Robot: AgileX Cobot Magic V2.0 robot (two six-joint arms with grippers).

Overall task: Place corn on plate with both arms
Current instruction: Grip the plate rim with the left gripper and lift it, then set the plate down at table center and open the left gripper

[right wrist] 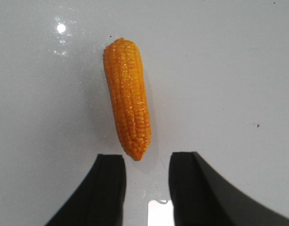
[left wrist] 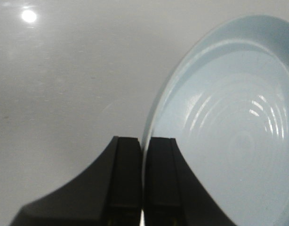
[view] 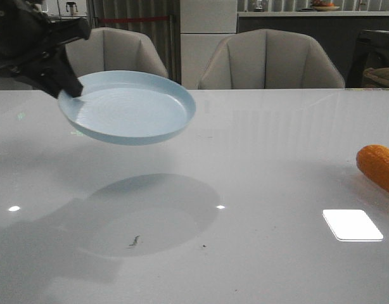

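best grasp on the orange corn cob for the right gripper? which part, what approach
Probably the middle of the glossy orange corn cob, taken from straight above with the jaws across its width. It lies flat on the white table, long and tapered, so the ends would slip. The open right gripper hovers at the cob's narrower end and would need to advance along it. The cob's axis looks roughly parallel to the fingers, so little rotation.

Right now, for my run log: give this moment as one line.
left gripper: shut on plate, lifted | right gripper: open above corn | corn: on table, ungrasped
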